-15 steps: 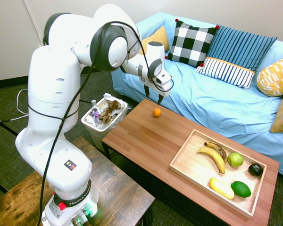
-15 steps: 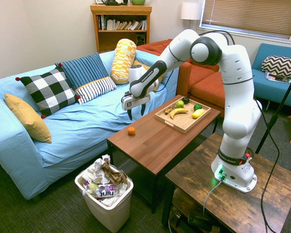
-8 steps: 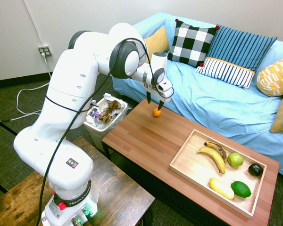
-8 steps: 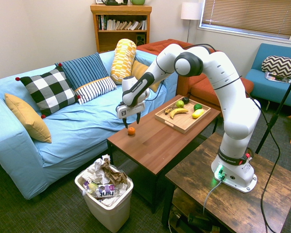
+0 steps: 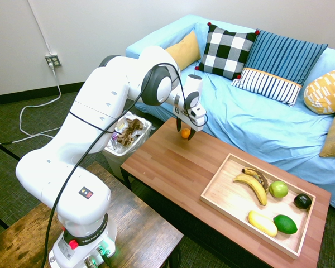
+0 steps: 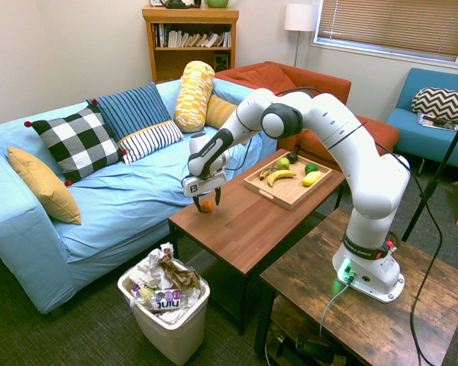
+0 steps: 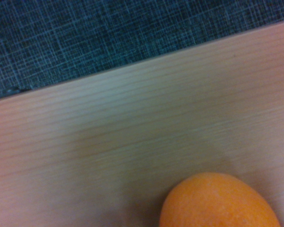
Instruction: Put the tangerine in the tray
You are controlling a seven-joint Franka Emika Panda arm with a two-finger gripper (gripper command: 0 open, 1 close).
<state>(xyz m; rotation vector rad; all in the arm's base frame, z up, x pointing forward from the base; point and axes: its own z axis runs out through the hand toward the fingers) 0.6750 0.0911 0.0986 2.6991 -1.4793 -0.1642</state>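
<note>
The tangerine (image 5: 185, 133) is seen on the bench (image 5: 162, 151), between the spread fingers of the end effector (image 6: 207, 202), which is lowered around it; no grip is shown. Well apart from the end effector, on the same bench, the tray (image 5: 216, 186) is placed, with bananas (image 5: 251, 185), a green apple (image 5: 278, 189) and other fruit held in it. The reach appears all but done. The fingers are left to be closed, and the tangerine to be lifted, carried across and released in the tray.
</note>
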